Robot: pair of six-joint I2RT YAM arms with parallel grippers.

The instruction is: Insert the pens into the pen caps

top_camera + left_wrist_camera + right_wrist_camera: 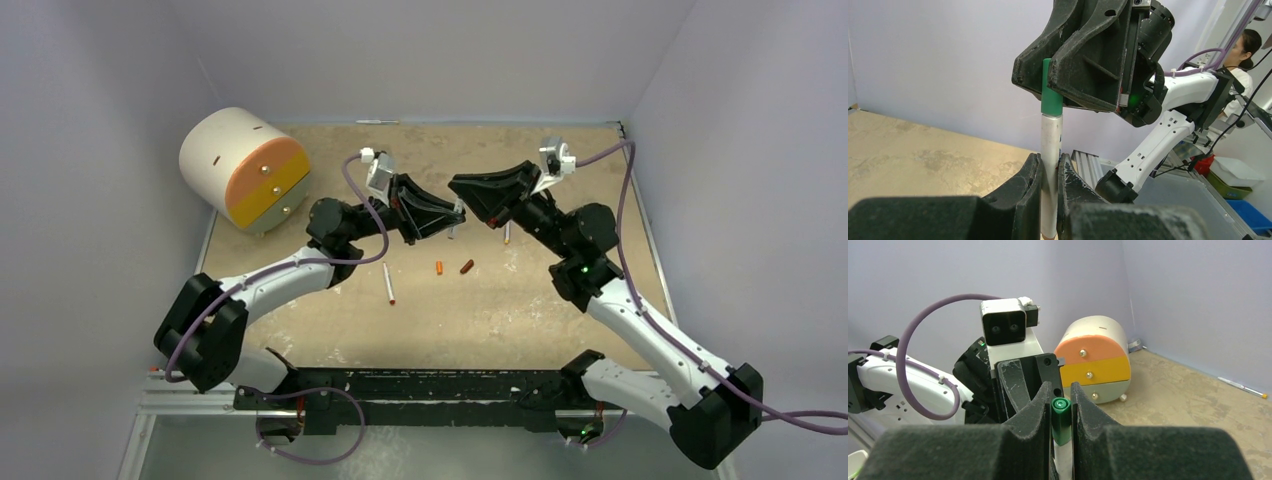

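Observation:
My left gripper (1049, 161) is shut on a white pen (1051, 142) and holds it upright above the table's middle. The pen's top end sits inside a green pen cap (1051, 100). My right gripper (1061, 392) is shut on that green cap (1061, 421), and the white barrel (1064, 460) shows below it. In the top view the left gripper (457, 213) and the right gripper (455, 190) meet tip to tip. On the table lie a white pen with a red end (389, 284), another pen (507, 234), an orange cap (438, 267) and a dark red-brown cap (467, 266).
A cream drum-shaped drawer unit (243, 168) with orange and yellow fronts stands at the back left. One more thin pen (1243, 387) lies by the far wall. Purple walls close in the sandy table (560, 330) on three sides.

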